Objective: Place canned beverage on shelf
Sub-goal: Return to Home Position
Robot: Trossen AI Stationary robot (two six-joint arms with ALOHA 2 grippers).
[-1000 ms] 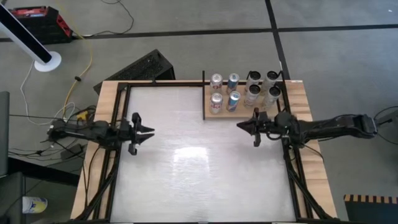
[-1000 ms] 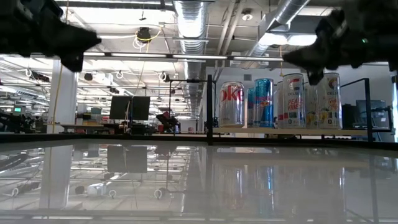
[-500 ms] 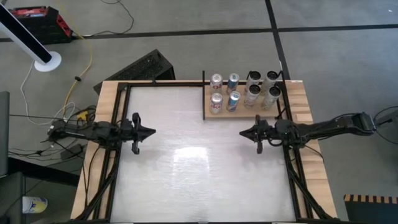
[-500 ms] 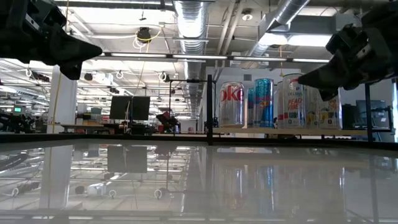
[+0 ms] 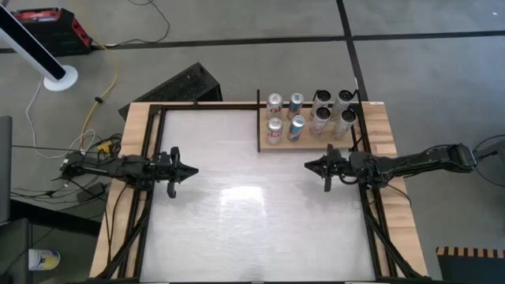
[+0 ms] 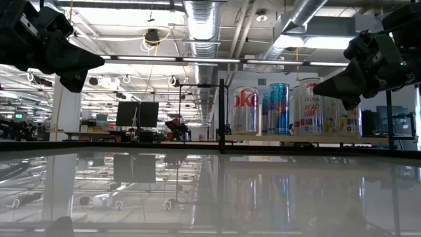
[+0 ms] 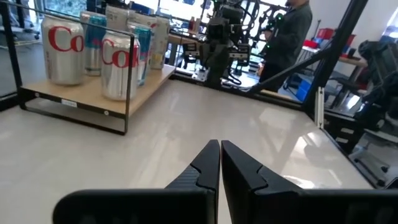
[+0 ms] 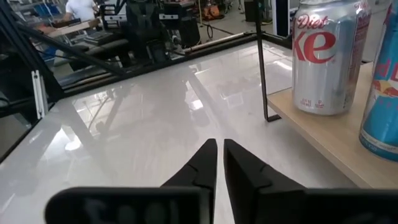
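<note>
In the high view, the shelf [image 5: 309, 145] sits in the upper middle of the frame on the white table [image 5: 237, 229]. It carries eight cans [image 5: 274, 131], upright in two rows of four. No can stands loose on the table, so the placing looks finished, and what is left seems only to be parking the arms. The left gripper [image 5: 190, 170] lies at centre left and the right gripper [image 5: 308, 166] at centre right, just below the shelf. Both arms stretch out level, pointing at each other and well apart.

In the low view, the cans line the shelf board right of centre. The left gripper hangs in the upper left corner and the right gripper in the upper right, in front of the cans. Both are clear of the tabletop.

In the left wrist view, this gripper's fingers [image 7: 208, 155] are pressed together with nothing between them. The shelf and its cans stand well off, and a person [image 7: 289, 28] stands beyond the table.

In the right wrist view, the fingers [image 8: 208, 152] are likewise closed and empty. A red-lettered can [image 8: 326, 56] and a blue can [image 8: 382, 93] stand on the shelf nearby.
</note>
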